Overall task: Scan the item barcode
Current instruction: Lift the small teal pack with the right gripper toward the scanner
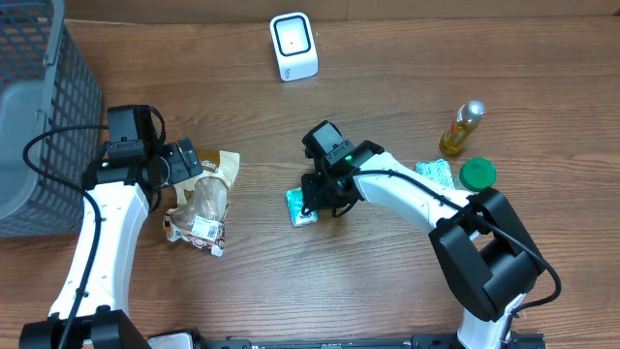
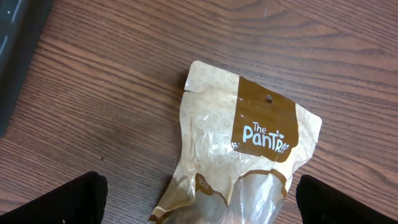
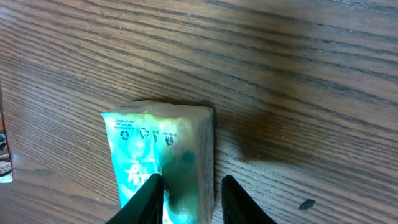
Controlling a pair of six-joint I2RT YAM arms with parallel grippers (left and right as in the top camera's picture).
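A small green and white packet (image 1: 301, 206) lies flat on the wooden table near the centre. My right gripper (image 1: 320, 198) is down on it. In the right wrist view the packet (image 3: 158, 149) has its right part between the two dark fingers, and the gripper (image 3: 189, 183) is still part open. My left gripper (image 1: 192, 165) hangs wide open over a tan and clear snack bag (image 1: 201, 202). In the left wrist view the bag (image 2: 249, 155) lies between the spread fingertips (image 2: 68, 202), untouched. A white barcode scanner (image 1: 293, 46) stands at the back.
A grey mesh basket (image 1: 39, 116) fills the far left. At the right stand a yellow oil bottle (image 1: 462, 128), a green lid (image 1: 477, 174) and another green packet (image 1: 434, 172).
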